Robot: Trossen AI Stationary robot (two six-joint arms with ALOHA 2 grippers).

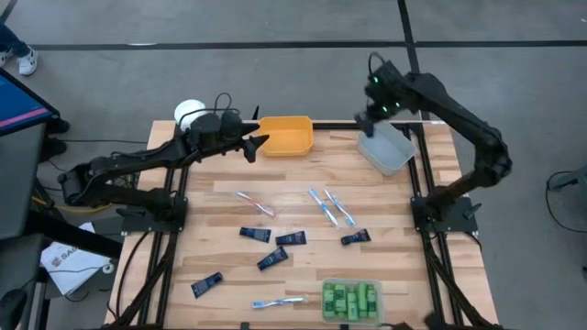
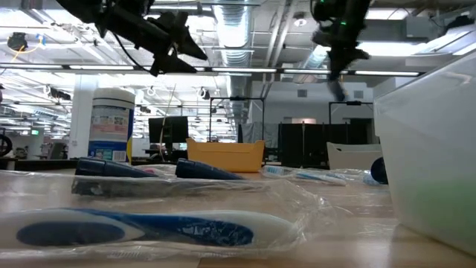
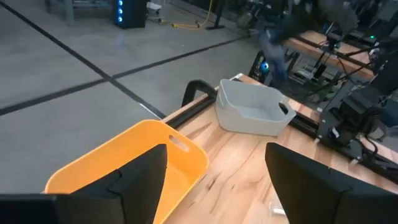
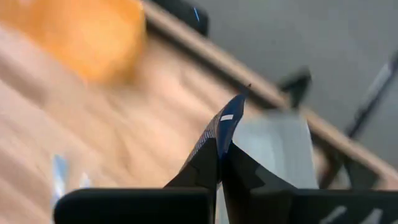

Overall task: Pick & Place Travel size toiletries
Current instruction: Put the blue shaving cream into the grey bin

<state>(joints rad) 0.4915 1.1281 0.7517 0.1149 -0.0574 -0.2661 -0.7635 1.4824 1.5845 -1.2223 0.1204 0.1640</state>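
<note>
My right gripper (image 1: 369, 121) hangs high over the far edge of the grey bin (image 1: 387, 149), shut on a dark navy flat tube (image 4: 225, 121). My left gripper (image 1: 254, 144) hovers open in the air beside the orange bin (image 1: 286, 135); that bin (image 3: 118, 168) shows between and beyond its fingers in the left wrist view. On the wood lie several navy tubes (image 1: 272, 258), light-blue toothbrushes (image 1: 321, 205) and a pink one (image 1: 255, 203). Bright green bottles (image 1: 350, 300) sit in a clear bin at the near edge. My right gripper pinches the navy tube between its two shut fingers (image 4: 249, 168), and the tube's free end (image 4: 231, 111) sticks out past the fingertips. The tube is lifted clear, hanging below the gripper in the low view (image 2: 336, 88). Which part of the tube the fingers cover is hidden.
A white-lidded canister (image 1: 188, 114) stands at the far left corner, behind my left arm. The orange and grey bins line the far edge. Black frame rails (image 1: 417, 183) run along both table sides. A wrapped toothbrush (image 2: 149, 227) lies right before the low camera.
</note>
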